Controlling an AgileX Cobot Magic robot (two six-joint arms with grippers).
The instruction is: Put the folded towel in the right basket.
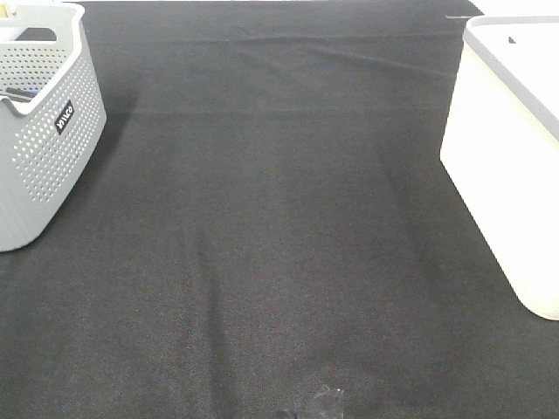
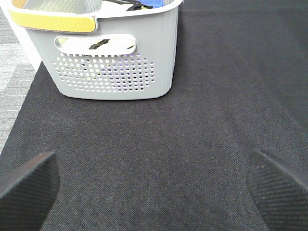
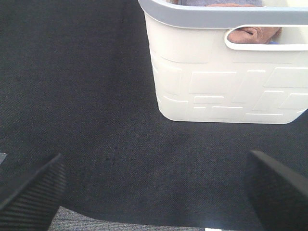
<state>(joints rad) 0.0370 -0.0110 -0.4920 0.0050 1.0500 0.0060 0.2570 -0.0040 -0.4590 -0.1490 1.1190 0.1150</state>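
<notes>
The right basket [image 1: 507, 166] is white with a grey rim and stands at the right edge of the black cloth; it also shows in the right wrist view [image 3: 226, 72]. Through its handle slot a brownish-pink folded towel [image 3: 252, 33] shows inside it. My right gripper [image 3: 154, 192] is open and empty, low over the cloth, a short way in front of that basket. My left gripper [image 2: 154, 187] is open and empty over bare cloth, facing the grey basket [image 2: 106, 53]. Neither gripper shows in the high view.
The grey perforated basket [image 1: 39, 122] stands at the left edge with dark and blue items inside. A black cloth [image 1: 279, 244] covers the table between the baskets. A small shiny scrap [image 1: 323, 403] lies at the front edge.
</notes>
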